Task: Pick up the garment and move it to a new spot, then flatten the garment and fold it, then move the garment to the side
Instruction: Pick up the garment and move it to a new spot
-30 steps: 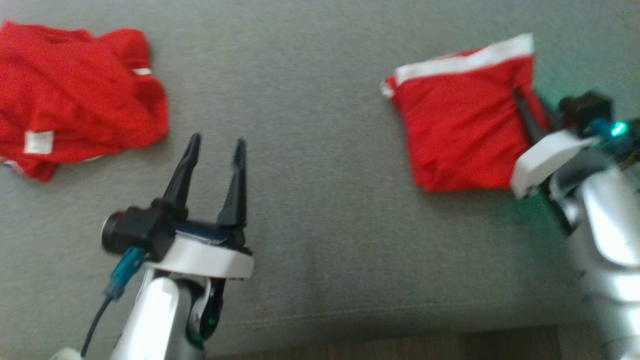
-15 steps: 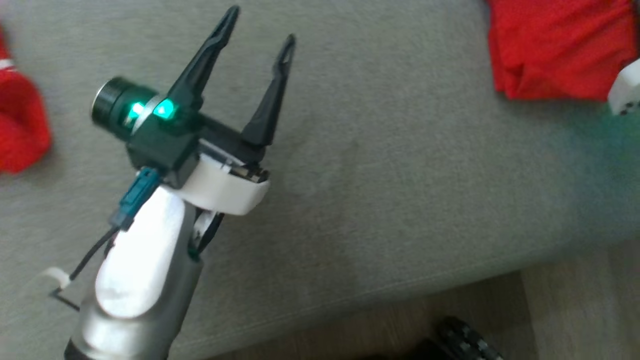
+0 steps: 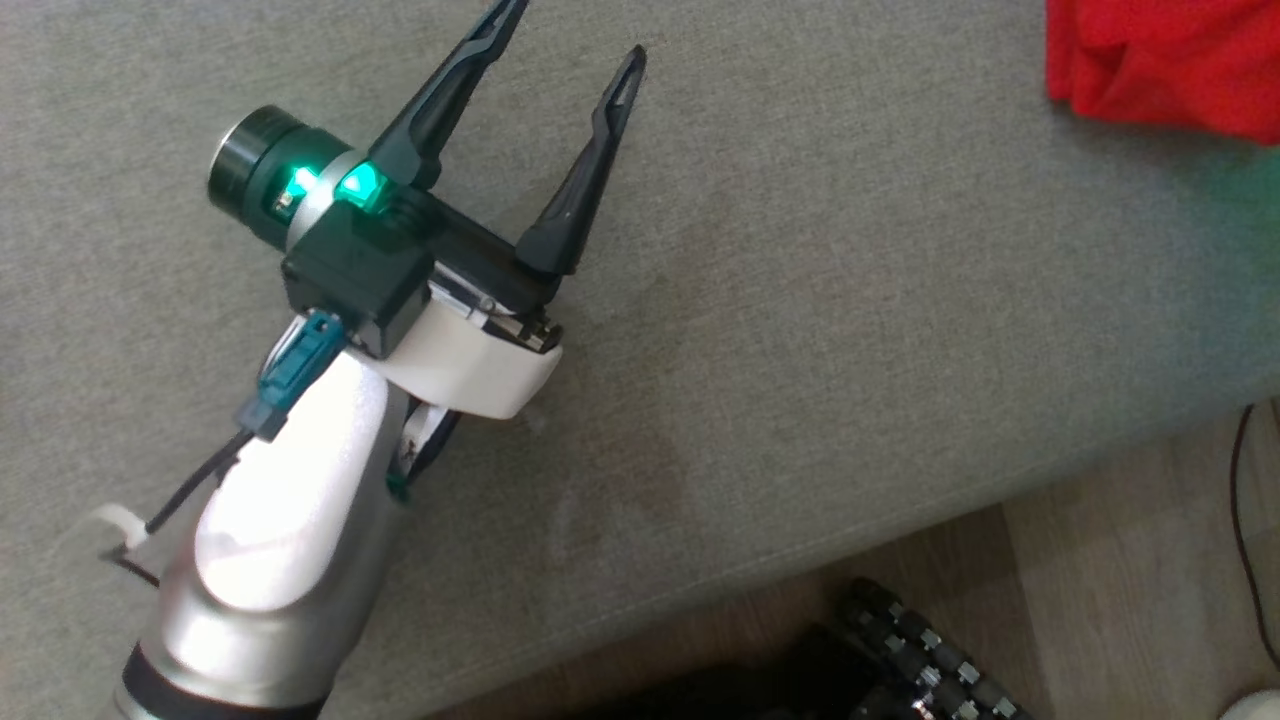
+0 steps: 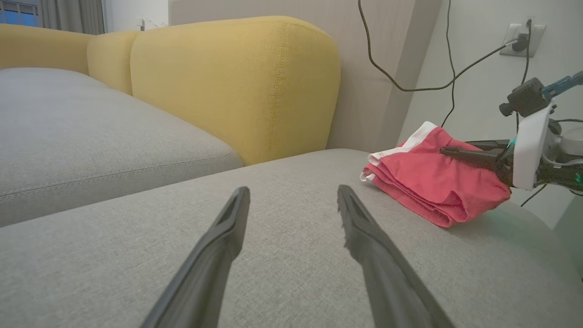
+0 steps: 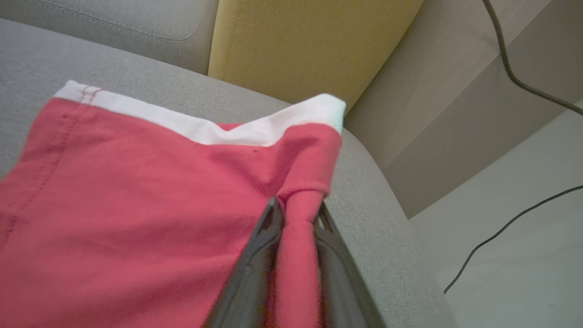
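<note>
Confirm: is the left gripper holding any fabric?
No, the left gripper stands open over the bare grey cushion, and the red garment lies apart from it.

One red garment (image 4: 432,182) is lying folded. Two hands are showing: the left hand (image 3: 570,32), well left of the garment, and the right hand (image 5: 297,205), at the garment's right edge. Two grey seat cushions (image 4: 91,136) are sitting under and left of the garment. One wall socket (image 4: 521,38) is showing above the garment, and two dark cables (image 5: 501,232) are trailing right of it.
</note>
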{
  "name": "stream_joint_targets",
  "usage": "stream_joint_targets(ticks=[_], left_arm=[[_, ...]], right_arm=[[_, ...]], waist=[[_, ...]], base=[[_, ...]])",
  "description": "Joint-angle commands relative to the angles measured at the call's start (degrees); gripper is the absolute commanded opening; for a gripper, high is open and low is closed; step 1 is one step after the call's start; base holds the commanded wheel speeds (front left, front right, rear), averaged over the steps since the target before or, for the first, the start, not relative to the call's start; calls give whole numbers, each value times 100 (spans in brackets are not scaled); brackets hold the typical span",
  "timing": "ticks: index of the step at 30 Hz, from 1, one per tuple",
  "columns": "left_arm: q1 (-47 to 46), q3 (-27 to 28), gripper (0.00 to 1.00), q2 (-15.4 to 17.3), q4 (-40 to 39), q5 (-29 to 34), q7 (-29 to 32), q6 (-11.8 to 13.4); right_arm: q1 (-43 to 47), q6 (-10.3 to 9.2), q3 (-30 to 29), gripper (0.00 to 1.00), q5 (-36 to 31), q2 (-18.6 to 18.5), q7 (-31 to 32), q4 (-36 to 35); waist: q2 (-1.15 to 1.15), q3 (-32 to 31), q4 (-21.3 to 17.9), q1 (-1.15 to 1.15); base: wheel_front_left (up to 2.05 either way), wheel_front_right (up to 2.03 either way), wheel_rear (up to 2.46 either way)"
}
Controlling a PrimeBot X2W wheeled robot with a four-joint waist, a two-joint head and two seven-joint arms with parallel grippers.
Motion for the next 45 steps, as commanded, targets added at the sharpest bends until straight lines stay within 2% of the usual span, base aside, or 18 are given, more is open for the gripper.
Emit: stream_joint_targets(ticks=[1,8,13,18,24,30,34,45], left_arm=[[-47,149,100,88,-186,-30,-28,-32],[175,296,100,-36,-193,-108,-28,9],[493,501,100,-174,-187,-189,-28,81],[959,832,100,-324,-194,-304,-28,210],[1562,1245,100,-440,-176,-360,-28,369],[2038,1513,100,-496,-112,-413,-28,498],[2364,1612,100,-514,-136,-291,-28,577],[3035,1762,100,-526,-191,-866,-28,858]], right_arm=[[-62,-2,-34,100,-54,-75,-71,-135],[-34,-2,-384,100,-367,-1,-224,-369],[119,-2,-196,100,-394,251,-251,-622],[408,-2,171,100,-128,585,-263,-906],[992,-2,648,100,138,979,-268,-1257],[1651,-2,863,100,250,1223,-270,-1529],[2235,-2,774,100,249,1470,-272,-1757],[3403,-2,539,100,-8,1888,-274,-2362]], waist=[[0,-36,26,-1],[0,-396,227,-1],[0,-900,432,-1],[0,-1548,722,-1],[0,-2204,1168,-1],[0,-2628,1539,-1],[0,-2912,1776,-1],[0,-3347,1990,-1]], base=[[0,0,0],[0,0,0],[0,0,0],[0,0,0],[0,0,0],[0,0,0],[0,0,0],[0,0,0]])
